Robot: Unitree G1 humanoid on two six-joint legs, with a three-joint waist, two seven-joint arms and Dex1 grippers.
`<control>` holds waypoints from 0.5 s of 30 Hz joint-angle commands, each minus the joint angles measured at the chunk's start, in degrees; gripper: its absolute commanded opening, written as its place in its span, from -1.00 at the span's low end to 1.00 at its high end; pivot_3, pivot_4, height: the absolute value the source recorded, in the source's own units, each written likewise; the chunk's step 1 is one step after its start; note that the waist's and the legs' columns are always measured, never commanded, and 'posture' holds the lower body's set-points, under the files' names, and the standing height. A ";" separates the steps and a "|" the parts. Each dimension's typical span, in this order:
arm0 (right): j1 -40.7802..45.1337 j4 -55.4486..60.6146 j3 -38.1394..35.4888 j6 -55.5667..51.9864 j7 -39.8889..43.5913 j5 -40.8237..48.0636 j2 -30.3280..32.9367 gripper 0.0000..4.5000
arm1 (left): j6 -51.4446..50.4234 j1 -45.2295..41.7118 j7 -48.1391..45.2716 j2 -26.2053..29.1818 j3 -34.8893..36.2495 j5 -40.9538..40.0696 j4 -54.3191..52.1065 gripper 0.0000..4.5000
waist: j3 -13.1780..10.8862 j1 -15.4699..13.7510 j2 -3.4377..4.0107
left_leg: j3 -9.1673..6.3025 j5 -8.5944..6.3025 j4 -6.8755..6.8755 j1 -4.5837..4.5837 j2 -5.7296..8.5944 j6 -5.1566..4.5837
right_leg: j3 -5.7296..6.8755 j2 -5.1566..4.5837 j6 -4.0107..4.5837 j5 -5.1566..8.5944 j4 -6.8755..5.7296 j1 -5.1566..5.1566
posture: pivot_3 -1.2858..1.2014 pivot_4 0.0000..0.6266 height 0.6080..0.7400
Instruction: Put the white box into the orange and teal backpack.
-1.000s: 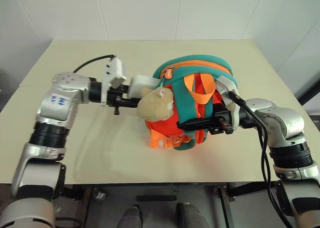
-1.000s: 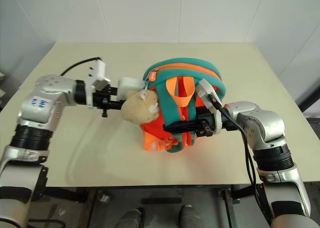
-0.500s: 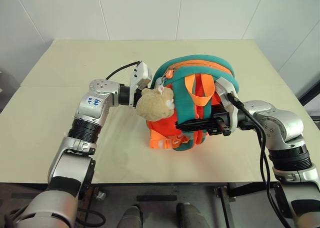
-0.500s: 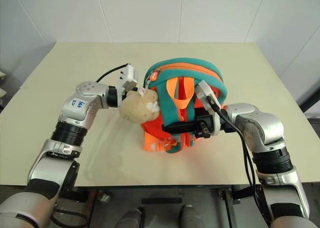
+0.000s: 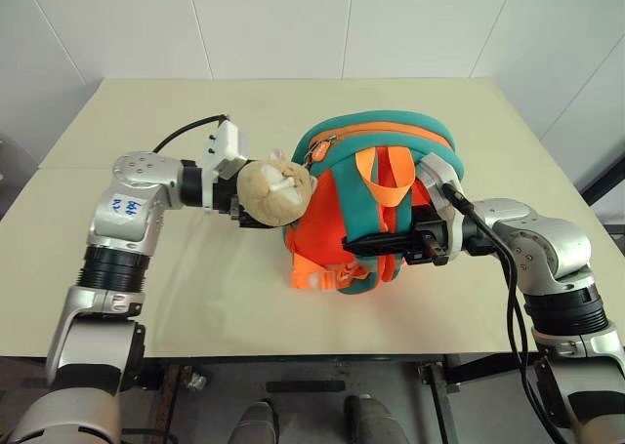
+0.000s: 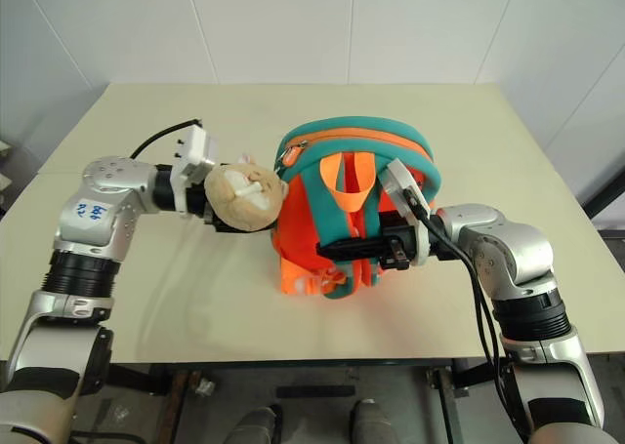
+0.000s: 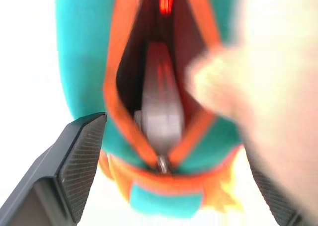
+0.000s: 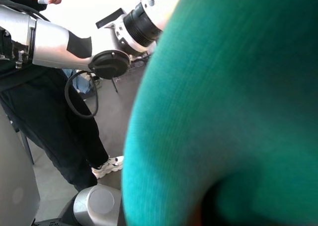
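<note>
Orange and teal backpack (image 6: 337, 185) between pincers

Soft cloth against hard plastic and brushed metal

The orange and teal backpack (image 5: 376, 205) is matt fabric, its teal trim padded and finely knitted-looking (the weave shows close up in the right wrist view), its orange straps flat woven webbing; the plush animal charm (image 5: 276, 192) is fuzzy tan pile; the white box (image 7: 160, 104) inside the open mouth looks smooth and hard, with a faint sheen; the table (image 5: 146, 122) is a smooth, matt cream surface; the left gripper (image 5: 256, 210) has matt black fingers (image 7: 79, 159) with a finely ribbed pad texture; both arms are satin silver metal with black plastic joints
</note>
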State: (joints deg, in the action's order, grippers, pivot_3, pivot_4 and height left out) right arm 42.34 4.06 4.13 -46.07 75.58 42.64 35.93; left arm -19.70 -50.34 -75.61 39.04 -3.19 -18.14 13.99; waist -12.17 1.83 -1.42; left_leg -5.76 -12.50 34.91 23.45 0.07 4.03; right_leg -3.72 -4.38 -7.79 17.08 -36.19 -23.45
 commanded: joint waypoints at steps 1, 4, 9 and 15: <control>1.29 -0.02 -0.05 1.36 0.78 -0.48 -0.12 -1.00 | -0.56 0.97 -1.30 2.37 2.74 -2.75 -5.27 0.99 | 0.00 -0.06 0.00 | 0.00 0.00 0.00 0.00 0.00 0.00 | 0.00 0.00 0.00 0.00 0.00 0.00 | 0.03 -0.52 1.00; 1.68 -0.94 0.27 1.88 1.08 -1.04 -0.28 -1.00 | -1.96 2.98 -0.83 3.17 3.94 -4.63 -8.71 0.99 | 0.00 -0.07 0.00 | 0.00 -0.01 0.02 0.00 0.00 -0.01 | 0.00 0.00 0.00 0.00 0.00 0.01 | 0.03 -0.52 1.00; 2.03 -1.73 0.67 2.29 1.42 -1.75 -0.84 -1.00 | -2.44 4.15 4.99 0.15 7.08 -7.11 -11.29 0.99 | 0.00 -0.10 0.00 | -0.01 -0.01 0.05 -0.01 0.00 -0.02 | 0.00 0.00 0.00 0.00 -0.06 0.01 | 0.03 -0.52 1.00; 1.49 -1.21 0.70 1.97 1.63 -1.96 -0.87 -1.00 | -7.30 3.98 11.66 -2.99 11.93 -13.25 -14.46 0.99 | 0.00 0.09 0.00 | -0.03 -0.01 0.13 -0.01 0.00 -0.02 | 0.00 0.00 0.00 0.00 -0.16 0.01 | 0.03 -0.52 1.00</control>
State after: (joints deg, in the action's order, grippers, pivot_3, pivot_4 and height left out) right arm 43.65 1.70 4.71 -44.62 76.38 40.38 35.00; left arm -25.74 -45.84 -65.63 35.74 5.76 -28.66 2.34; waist -12.18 1.92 -1.42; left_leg -5.78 -12.51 35.03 23.43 0.07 4.01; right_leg -3.72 -4.38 -7.79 17.08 -36.36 -23.44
